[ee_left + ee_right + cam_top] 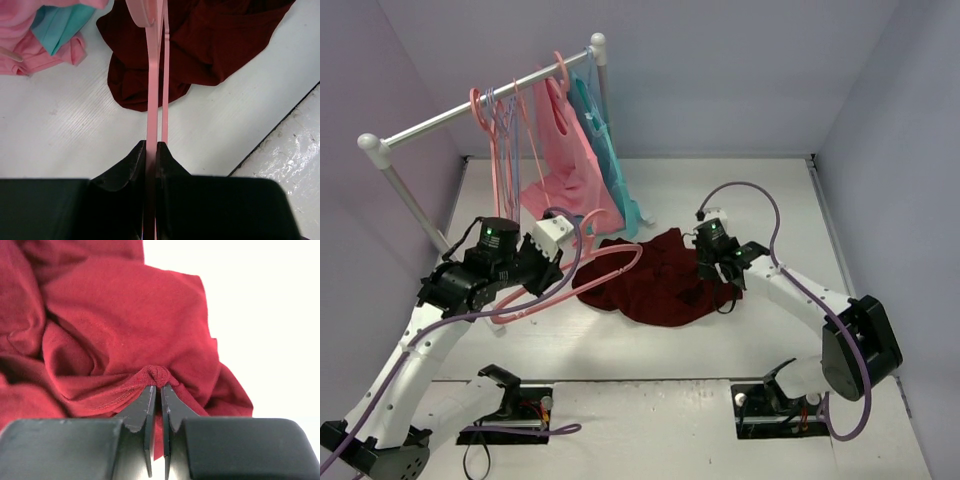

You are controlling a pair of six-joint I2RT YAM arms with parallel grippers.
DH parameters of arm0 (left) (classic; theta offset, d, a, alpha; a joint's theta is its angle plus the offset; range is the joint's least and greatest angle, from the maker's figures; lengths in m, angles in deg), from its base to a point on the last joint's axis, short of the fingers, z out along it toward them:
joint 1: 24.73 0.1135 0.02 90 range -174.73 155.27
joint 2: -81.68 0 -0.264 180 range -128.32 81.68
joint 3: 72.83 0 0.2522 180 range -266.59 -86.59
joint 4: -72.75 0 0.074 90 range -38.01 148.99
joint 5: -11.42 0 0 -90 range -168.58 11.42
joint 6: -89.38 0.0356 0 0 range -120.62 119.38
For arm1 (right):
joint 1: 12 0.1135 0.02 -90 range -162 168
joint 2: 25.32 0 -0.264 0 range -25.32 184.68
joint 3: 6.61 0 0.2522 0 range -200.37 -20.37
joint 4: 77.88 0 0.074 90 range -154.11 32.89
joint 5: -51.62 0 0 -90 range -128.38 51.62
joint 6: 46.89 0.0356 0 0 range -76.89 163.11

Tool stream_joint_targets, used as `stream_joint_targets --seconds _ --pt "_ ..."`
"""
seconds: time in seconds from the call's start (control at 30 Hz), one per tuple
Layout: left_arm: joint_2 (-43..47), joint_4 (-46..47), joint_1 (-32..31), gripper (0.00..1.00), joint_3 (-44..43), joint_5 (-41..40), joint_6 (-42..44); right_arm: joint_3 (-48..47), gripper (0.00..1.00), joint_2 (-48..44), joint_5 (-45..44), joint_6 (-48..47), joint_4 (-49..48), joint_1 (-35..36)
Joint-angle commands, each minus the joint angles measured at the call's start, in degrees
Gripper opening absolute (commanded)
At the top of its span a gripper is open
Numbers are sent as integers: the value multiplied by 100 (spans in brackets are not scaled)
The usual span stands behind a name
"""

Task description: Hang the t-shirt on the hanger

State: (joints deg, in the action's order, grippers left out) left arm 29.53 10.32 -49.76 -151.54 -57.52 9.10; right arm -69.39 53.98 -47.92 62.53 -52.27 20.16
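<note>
The dark maroon t-shirt [655,282] lies crumpled on the table in the middle. It also shows in the left wrist view [210,45] and fills the right wrist view [115,325]. The salmon-pink hanger [582,274] is held level above the table, its far end reaching the shirt's left edge. My left gripper [548,270] is shut on the hanger's thin bar [153,100], jaws tight on it [151,146]. My right gripper [720,268] sits on the shirt's right side, shut on a ribbed fold of the shirt [156,386].
A white clothes rail [480,105] stands at the back left with a pink garment [565,165], a teal garment [610,165] and spare thin hangers [505,130] on it. Their hems reach the table [50,35] near the shirt. Purple walls enclose the table.
</note>
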Motion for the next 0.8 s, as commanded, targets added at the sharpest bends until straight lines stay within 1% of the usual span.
stream_joint_targets --seconds 0.0,0.07,0.17,0.27,0.3,0.4,0.5,0.67,0.77 --pt "130 610 52 0 -39 -142 -166 -438 0 -24 -129 -913 -314 -250" --pt "159 736 52 0 -27 16 -286 -523 0 53 -88 -1151 -314 -303" --pt "231 972 52 0 9 309 -435 -565 0 129 39 -1196 -314 -351" --pt "185 1181 37 0 29 602 -596 -434 18 25 288 -1050 -314 -351" --pt "158 1190 34 0 26 649 -608 -342 28 -42 315 -1006 -314 -351" --pt "134 1217 34 0 26 719 -665 -144 42 -292 256 -827 -351 -351" --pt "143 1245 34 0 18 749 -690 -12 45 -390 165 -585 -359 -351" --pt "110 1239 25 0 -83 941 -675 282 45 -452 168 -118 -347 -351" --pt "81 1246 24 0 -97 1106 -637 520 45 -504 -16 53 -386 -351"
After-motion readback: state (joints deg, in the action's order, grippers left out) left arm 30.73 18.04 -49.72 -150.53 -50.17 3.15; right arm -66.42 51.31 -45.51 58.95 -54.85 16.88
